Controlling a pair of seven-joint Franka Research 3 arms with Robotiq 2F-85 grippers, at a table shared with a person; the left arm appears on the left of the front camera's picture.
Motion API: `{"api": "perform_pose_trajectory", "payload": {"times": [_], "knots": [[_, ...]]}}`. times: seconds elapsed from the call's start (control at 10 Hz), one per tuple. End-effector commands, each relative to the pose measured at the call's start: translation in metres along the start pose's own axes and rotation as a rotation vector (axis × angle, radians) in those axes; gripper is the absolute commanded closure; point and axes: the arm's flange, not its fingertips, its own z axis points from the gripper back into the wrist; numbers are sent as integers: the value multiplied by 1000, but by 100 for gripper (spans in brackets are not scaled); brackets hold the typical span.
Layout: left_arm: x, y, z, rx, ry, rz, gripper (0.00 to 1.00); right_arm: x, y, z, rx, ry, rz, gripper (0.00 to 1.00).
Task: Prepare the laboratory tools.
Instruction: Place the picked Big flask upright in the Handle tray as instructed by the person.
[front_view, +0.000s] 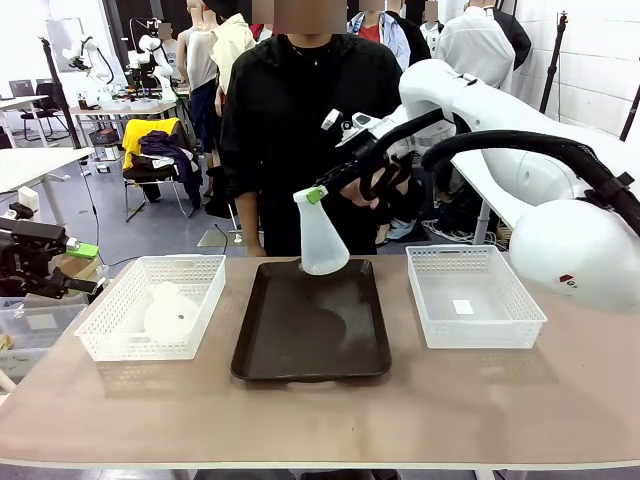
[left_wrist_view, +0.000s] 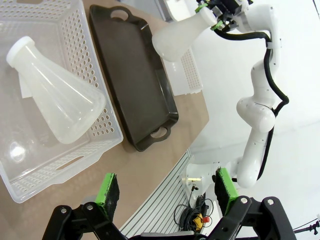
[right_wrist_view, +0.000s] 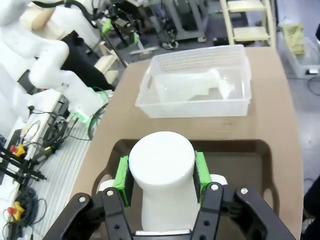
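Note:
One translucent white flask (front_view: 322, 245) hangs upright just above the far end of the dark tray (front_view: 310, 345). My right gripper (front_view: 315, 194) is shut on its neck. In the right wrist view the flask's round mouth (right_wrist_view: 161, 159) sits between the green pads of the right gripper (right_wrist_view: 161, 172). A second flask (front_view: 170, 312) lies on its side in the white mesh basket (front_view: 105, 338) on the left. It lies there in the left wrist view too, as the flask (left_wrist_view: 55, 97). My left gripper (front_view: 88, 268) hovers open off the table's left edge, beside that basket, with nothing between its fingers (left_wrist_view: 107, 192).
A second white mesh basket (front_view: 480, 335) stands right of the tray, holding only a small white label. A person in black stands at the far side, behind the tray. Bare tabletop (front_view: 320, 420) runs along the near edge.

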Motion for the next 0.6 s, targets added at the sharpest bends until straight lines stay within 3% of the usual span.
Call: {"api": "perform_pose_trajectory", "payload": {"times": [0.0,0.2,0.5], "knots": [[0,-1,2,-4,-5,-3,0,5,-1,-2,-27,9,0,100],[0,-1,2,-4,-5,-3,0,5,-1,-2,-27,9,0,100],[0,-1,2,-4,-5,-3,0,-29,-2,-8,42,-42,59,100]]}}
